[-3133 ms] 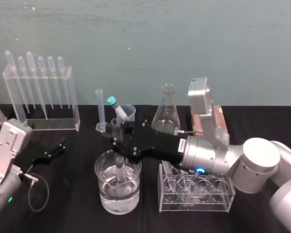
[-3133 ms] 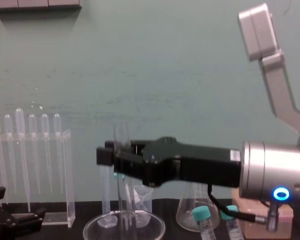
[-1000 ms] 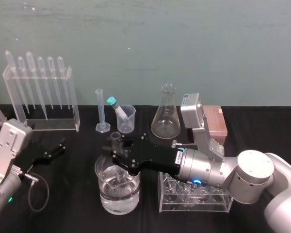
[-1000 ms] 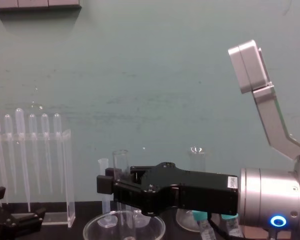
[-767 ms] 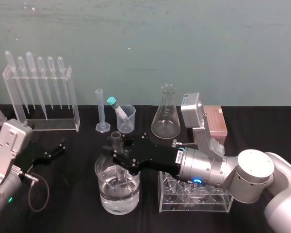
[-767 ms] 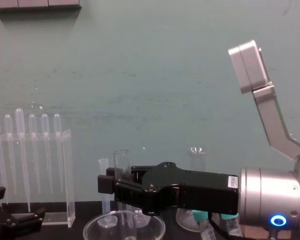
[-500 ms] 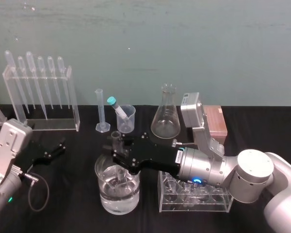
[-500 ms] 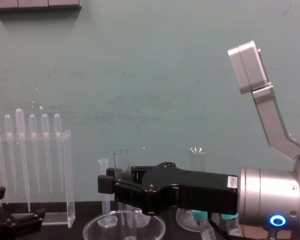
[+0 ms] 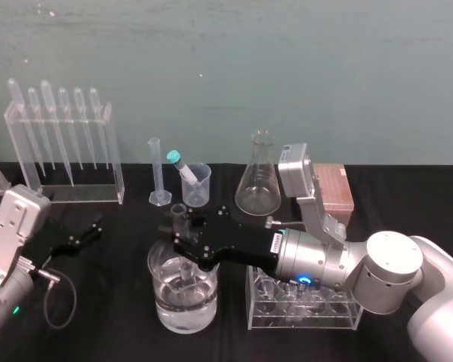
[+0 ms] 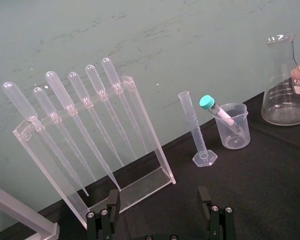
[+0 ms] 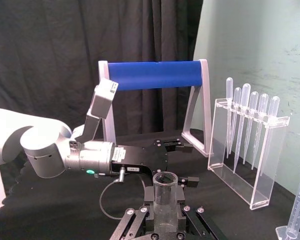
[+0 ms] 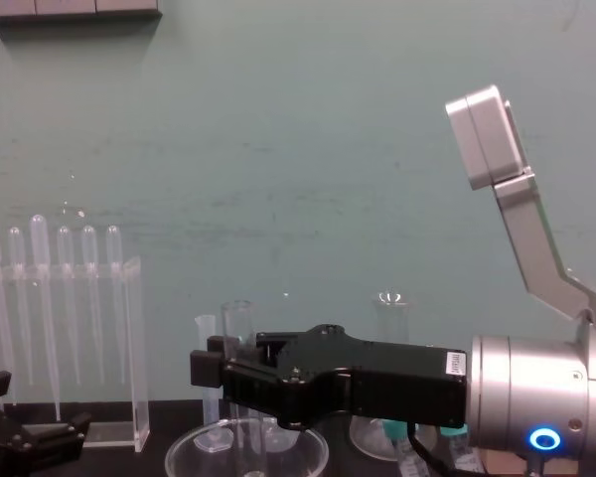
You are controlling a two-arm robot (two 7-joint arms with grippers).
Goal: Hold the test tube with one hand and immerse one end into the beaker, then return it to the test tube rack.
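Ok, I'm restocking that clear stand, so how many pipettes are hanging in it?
6 pipettes, hanging side by side in one row in the clear stand at the table's far left, near the wall. None looks hidden.

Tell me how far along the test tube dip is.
Done: right claw grips the test tube. In hand: its lower end is down inside the water-filled beaker. To do: lift out, return it to the clear test tube rack. Left claw sits parked, open, at the left.

Tight quarters at the beaker (image 9: 183, 305)
Conical flask (image 9: 258, 181) and clear tube stand (image 9: 306, 305) crowd the right side; bare tabletop (image 9: 113, 290) lies open left.
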